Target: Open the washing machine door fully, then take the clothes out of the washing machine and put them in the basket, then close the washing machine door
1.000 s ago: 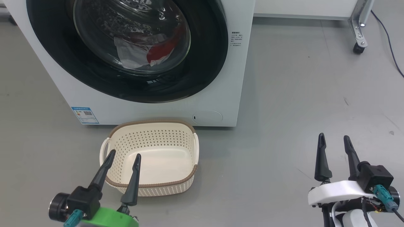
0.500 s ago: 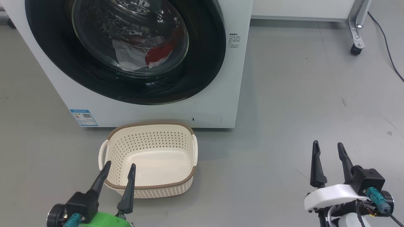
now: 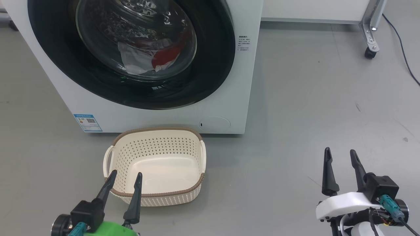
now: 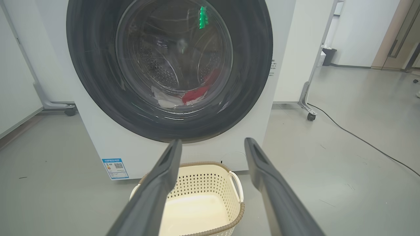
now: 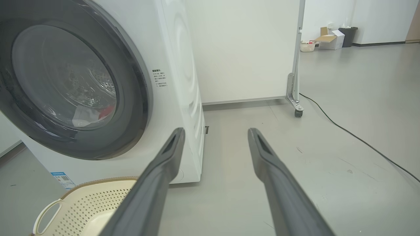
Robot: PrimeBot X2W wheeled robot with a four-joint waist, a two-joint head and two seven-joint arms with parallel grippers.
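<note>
The basket sits before the washing machine to catch clothes; left end effector and right end effector hang released.

— What sits on the grey floor?
— The washing machine, and the basket upright just before its front.
— Anything else?
— A black caster under a metal leg, well apart, to the right.
</note>
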